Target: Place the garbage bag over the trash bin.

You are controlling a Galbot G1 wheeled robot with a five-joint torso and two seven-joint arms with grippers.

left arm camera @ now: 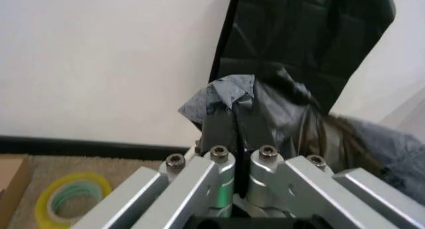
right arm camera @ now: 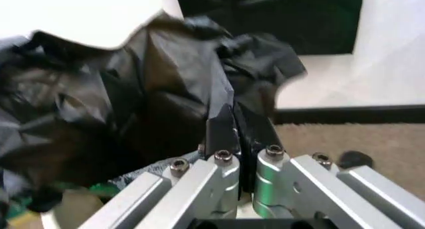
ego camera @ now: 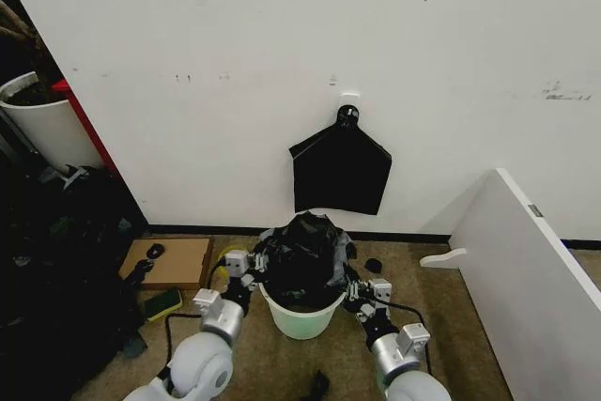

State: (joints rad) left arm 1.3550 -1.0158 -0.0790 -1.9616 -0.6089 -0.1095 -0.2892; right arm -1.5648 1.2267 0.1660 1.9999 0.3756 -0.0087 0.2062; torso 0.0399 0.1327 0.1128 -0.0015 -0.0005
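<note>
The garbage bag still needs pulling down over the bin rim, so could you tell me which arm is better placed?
Neither clearly: the left tool and right tool each pinch the garbage bag at opposite sides of the trash bin.

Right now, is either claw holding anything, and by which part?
Both. The left claw and the right claw are each shut on a fold of the garbage bag at opposite sides, above the trash bin.

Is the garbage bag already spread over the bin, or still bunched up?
Bunched up. The garbage bag billows in a heap above the bin, whose pale green wall is bare; both end effectors, left and right, pinch its edges.
</note>
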